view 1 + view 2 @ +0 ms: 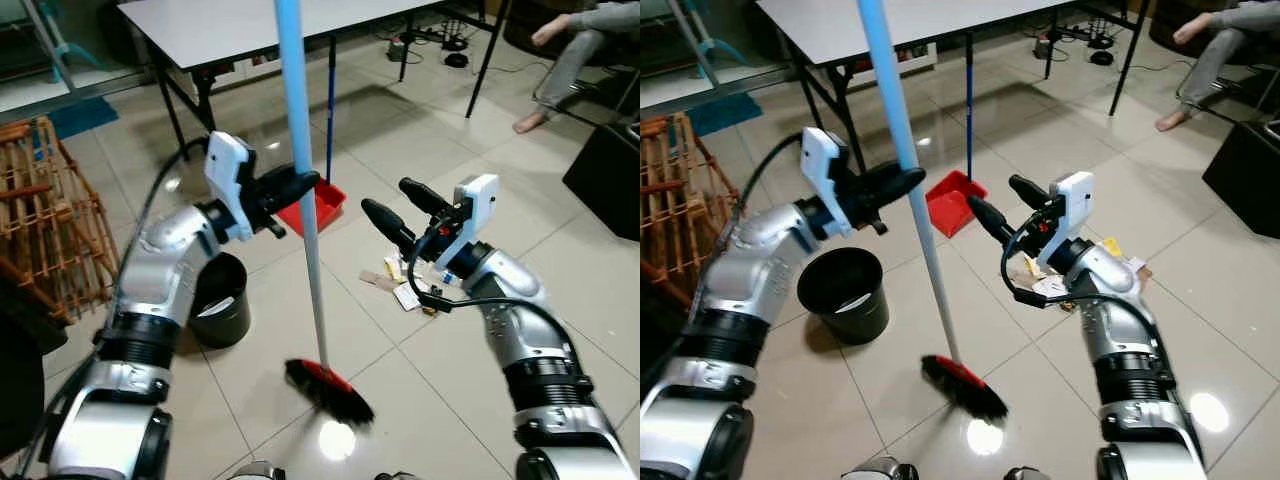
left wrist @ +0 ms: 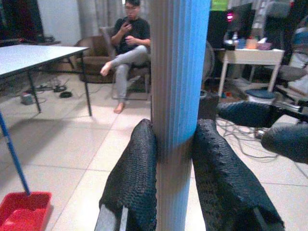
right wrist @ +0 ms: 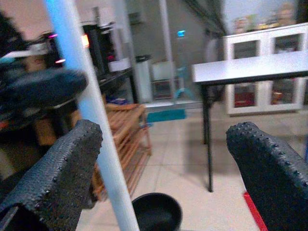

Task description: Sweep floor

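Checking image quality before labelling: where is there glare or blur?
Left eye view: lamp glare on the floor tiles beside the broom head. Right wrist view: broom pole and left gripper smeared, soft. Left wrist view: sharp fingers on the pole.

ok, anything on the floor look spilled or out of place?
Yes: scattered paper and card scraps litter the tiles beside the right tool, unswept. The left tool grips the light-blue broom pole; its red-and-black brush head sits short of the litter.
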`<state>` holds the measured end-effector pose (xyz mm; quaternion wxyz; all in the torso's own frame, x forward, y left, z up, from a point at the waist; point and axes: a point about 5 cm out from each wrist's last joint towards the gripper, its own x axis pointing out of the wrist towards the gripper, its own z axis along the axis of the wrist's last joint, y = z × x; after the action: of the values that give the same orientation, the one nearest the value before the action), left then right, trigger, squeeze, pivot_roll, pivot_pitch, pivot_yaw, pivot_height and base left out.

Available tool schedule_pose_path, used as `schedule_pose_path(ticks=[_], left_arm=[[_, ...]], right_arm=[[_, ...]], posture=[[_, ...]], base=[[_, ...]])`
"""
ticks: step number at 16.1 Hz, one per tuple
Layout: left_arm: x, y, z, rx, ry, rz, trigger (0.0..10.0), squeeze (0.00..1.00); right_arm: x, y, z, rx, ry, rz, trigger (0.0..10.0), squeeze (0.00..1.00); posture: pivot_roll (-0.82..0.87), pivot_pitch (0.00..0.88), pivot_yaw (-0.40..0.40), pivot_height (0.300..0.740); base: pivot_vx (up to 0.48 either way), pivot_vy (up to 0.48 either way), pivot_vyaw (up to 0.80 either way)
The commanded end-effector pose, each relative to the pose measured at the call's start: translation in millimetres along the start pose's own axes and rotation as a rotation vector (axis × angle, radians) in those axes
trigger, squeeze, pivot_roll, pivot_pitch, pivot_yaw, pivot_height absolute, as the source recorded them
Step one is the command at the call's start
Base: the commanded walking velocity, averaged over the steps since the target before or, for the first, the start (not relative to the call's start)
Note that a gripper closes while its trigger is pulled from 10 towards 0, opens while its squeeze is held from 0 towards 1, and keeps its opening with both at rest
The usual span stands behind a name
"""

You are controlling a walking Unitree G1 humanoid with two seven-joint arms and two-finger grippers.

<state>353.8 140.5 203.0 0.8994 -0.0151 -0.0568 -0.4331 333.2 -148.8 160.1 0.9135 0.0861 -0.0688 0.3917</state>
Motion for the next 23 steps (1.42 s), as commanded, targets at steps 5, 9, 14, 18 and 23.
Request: schedule_pose_path(ticks=[5, 9, 14, 18, 23], left_arm=[[4.3, 2.5, 33.4, -0.025, -0.066, -0.193, 10.0, 0.00], [21.4, -25.8, 32.9, -0.111, -0.070, -0.437, 10.0, 0.00], [25.8, -38.5, 40.6, -0.145, -0.040, -0.625, 10.0, 0.00], [27.3, -32.5, 58.5, -0.142, -0.065, -0.640, 10.0, 0.00], [31.1, -44.1, 67.9, -0.161, -0.074, -0.742, 10.0, 0.00]], right_arm=[[-0.9, 9.4, 23.0, 0.001, -0.004, 0.206, 10.0, 0.00], [-1.2, 12.0, 36.4, 0.099, -0.032, 0.337, 10.0, 0.00], [-10.9, 26.6, 32.0, 0.154, 0.051, 0.510, 10.0, 0.00], [-21.8, 30.7, 28.8, 0.173, 0.109, 0.578, 10.0, 0.00], [-21.2, 34.9, 29.2, 0.186, 0.132, 0.626, 10.0, 0.00]], posture=[[-0.05, 0.000, 0.068, 0.740], [-0.06, 0.000, 0.077, 0.740], [-0.07, 0.000, 0.089, 0.740], [-0.07, 0.000, 0.087, 0.740], [-0.07, 0.000, 0.089, 0.740]], base=[[0.000, 0.000, 0.00], [0.000, 0.000, 0.00], [0.000, 0.000, 0.00], [0.000, 0.000, 0.00], [0.000, 0.000, 0.00]])
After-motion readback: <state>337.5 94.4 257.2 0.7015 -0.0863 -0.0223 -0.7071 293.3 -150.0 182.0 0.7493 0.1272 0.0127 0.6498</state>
